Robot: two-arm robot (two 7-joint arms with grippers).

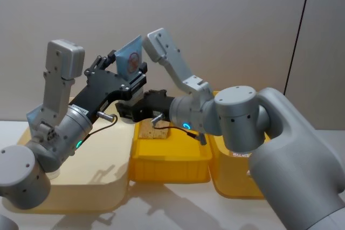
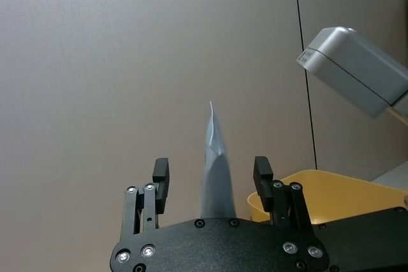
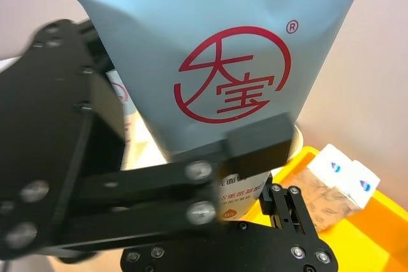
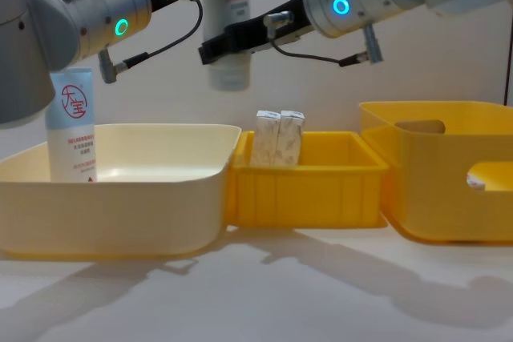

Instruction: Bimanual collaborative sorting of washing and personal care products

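Observation:
A pale-blue squeeze tube (image 3: 217,49) with a red circle logo hangs in the air, crimped end up and white cap (image 4: 228,78) down, above the seam between the cream tub and the small yellow tub. My right gripper (image 4: 228,42) is shut on its lower body. My left gripper (image 2: 211,173) is open and straddles the upper part, its fingers (image 2: 160,176) clear of the tube (image 2: 215,164) on both sides. A second tube (image 4: 70,122) stands in the cream tub (image 4: 160,190). Two speckled cartons (image 4: 278,138) stand upright in the small yellow tub (image 4: 304,190).
A larger yellow tub (image 4: 441,198) stands to the right of the small one. The three tubs sit side by side on a white table (image 4: 264,294) with a plain wall behind. The table's front strip is bare.

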